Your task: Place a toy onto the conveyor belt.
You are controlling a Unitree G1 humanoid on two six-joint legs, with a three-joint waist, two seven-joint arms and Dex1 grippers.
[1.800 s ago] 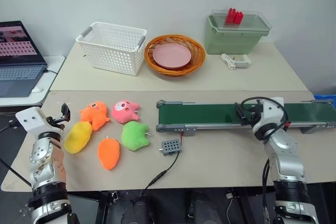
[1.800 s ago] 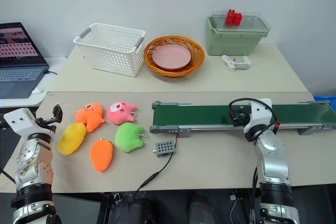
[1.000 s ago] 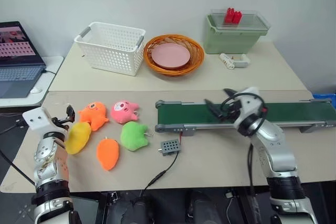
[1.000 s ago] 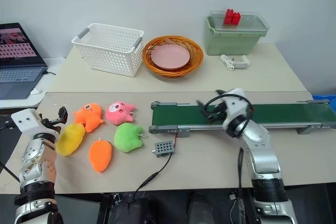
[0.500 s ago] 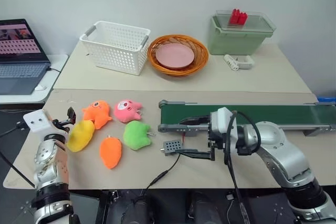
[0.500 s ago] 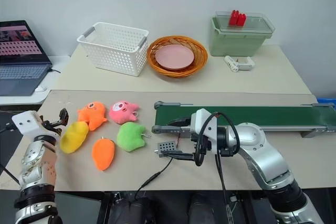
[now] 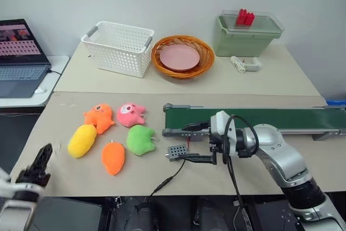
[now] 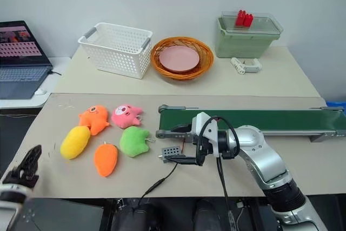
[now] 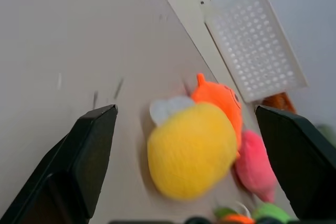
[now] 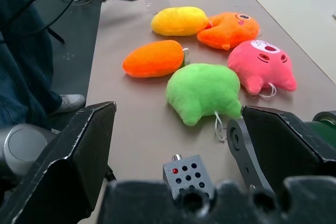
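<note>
- right gripper (image 7: 197, 143) has swung in from over the belt and now points left at the toys, jaws spread wide, nothing in them
- left gripper (image 9: 189, 156) has pulled back off the yellow toy (image 7: 82, 140) to the table's near left edge, also wide open and empty
- toy hasn't budged: flat on the table, touching the orange monster plush (image 7: 98, 117), well apart from the conveyor belt (image 7: 281, 118)
- so looks like the left arm's still doing the pick, grab not started yet
</note>
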